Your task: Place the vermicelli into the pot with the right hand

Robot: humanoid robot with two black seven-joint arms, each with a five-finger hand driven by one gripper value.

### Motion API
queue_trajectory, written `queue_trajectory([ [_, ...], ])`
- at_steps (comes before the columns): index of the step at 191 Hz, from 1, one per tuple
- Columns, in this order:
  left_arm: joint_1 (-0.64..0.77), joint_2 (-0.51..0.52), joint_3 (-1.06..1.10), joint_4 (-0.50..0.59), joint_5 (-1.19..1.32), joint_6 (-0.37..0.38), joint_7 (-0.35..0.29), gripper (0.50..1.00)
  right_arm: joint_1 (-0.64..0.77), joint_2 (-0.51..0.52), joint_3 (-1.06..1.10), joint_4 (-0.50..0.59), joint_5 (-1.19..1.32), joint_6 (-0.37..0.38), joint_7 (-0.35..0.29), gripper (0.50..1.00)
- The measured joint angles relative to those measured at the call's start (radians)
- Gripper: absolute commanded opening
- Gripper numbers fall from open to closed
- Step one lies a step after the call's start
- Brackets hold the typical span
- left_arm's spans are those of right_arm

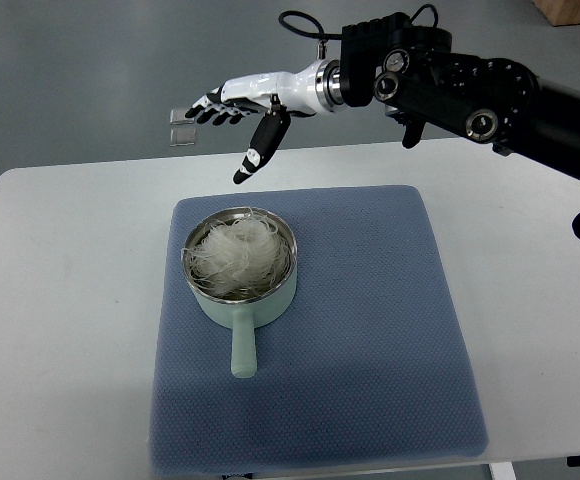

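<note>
Vermicelli (238, 252) sits in pot (240, 285) at frame center; right hand (245, 110) above it at upper center, fingers (210, 108) released, empty.

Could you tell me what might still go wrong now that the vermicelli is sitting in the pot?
The white vermicelli nest heaps to the rim of the mint-green pot, so loose strands could spill onto the blue mat. The right hand hangs open just beyond the pot; a low sweep could snag strands or tip it.
</note>
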Motion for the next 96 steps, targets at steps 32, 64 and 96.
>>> queue_trajectory([
  [32, 0.000, 0.000, 0.001, -0.001, 0.000, 0.000, 0.000, 1.000, -0.147, -0.039, 0.267, -0.010, 0.128, -0.049, 0.006, 0.930],
  [64, 0.000, 0.000, 0.001, -0.002, 0.001, 0.000, 0.000, 1.000, -0.337, -0.021, 0.538, -0.026, 0.306, -0.143, 0.033, 0.930],
  [96, 0.000, 0.000, 0.002, -0.002, 0.002, -0.001, 0.000, 1.000, -0.494, 0.007, 0.721, -0.029, 0.423, -0.225, 0.109, 0.930],
])
